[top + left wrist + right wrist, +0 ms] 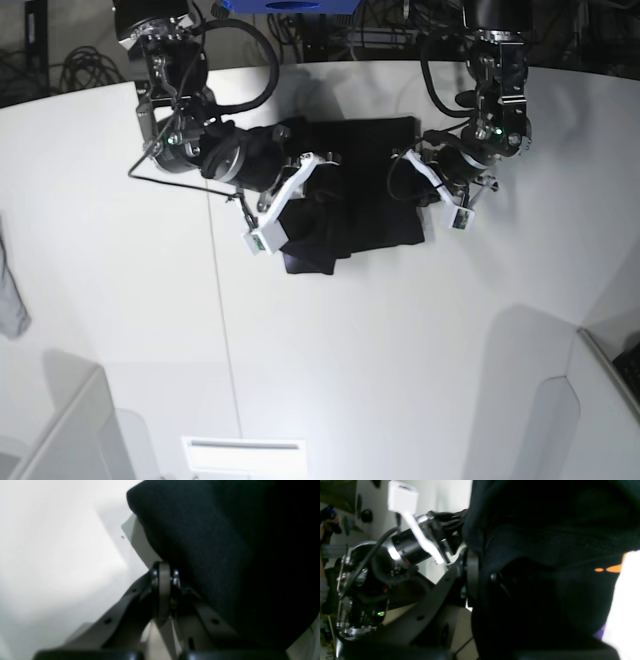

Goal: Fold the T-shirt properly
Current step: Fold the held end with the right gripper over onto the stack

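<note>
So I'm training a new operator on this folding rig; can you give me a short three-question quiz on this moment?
1. True or false: the right fingers are shut on the T-shirt.
2. What colour is the table? A) white B) brown C) green
3. Fill in: the left fingers pinch ____ cloth.

Key: 1 true; 2 A; 3 black.
</note>
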Available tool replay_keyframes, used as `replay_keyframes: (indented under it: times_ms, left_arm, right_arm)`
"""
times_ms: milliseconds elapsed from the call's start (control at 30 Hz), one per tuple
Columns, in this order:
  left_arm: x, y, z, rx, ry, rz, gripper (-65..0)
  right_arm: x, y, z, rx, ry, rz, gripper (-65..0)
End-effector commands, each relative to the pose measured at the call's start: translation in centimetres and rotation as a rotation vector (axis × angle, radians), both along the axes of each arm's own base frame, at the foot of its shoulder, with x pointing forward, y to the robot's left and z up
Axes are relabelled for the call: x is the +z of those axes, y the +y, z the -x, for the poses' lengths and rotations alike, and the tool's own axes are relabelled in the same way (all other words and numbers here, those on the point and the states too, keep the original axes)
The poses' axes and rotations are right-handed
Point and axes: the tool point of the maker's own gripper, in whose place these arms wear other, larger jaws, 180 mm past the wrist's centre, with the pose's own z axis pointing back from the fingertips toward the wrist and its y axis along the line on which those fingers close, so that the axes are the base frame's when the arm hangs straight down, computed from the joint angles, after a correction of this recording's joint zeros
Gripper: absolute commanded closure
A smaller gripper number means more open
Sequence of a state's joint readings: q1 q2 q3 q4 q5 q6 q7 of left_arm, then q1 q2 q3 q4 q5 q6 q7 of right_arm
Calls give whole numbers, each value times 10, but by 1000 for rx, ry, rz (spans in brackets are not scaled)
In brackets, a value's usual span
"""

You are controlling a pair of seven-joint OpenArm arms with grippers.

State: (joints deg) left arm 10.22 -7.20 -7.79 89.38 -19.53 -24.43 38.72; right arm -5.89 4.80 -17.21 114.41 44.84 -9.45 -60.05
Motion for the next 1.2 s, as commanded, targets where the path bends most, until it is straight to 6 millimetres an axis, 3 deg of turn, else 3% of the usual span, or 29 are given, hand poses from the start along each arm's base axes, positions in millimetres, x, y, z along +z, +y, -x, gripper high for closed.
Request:
replay_keyframes:
  times_ms: [0,167,367,767,967,1033,1067,1167]
  left_arm:
    - [2,2,0,-7,-3,-14,0]
    - [-1,2,5,-8,8,-14,0]
    - [3,3,5,-5,-3,-17,0]
    - [-4,23,20,-12,31,-66,0]
    - [5,25,21,-22,9,-78,0]
    - [6,36,27,9,12,-86,0]
    - [10,44,28,31,4,-91,0]
    - [16,60,35,71,-6,-112,0]
  right_arm:
    - [16,5,-9,4,-53,-31,0]
    - [8,2,-20,-49,-21,12,0]
    - [1,26,-14,-19,-43,82,0]
    - [-67,45,-11,-24,-9,202,0]
    - [-73,43,-13,-36,-7,210,0]
    - [-73,44,-13,-36,-7,208,0]
    - [-71,47,-13,-36,-9,199,-21]
    - [-69,51,-13,-35,-6,191,-179]
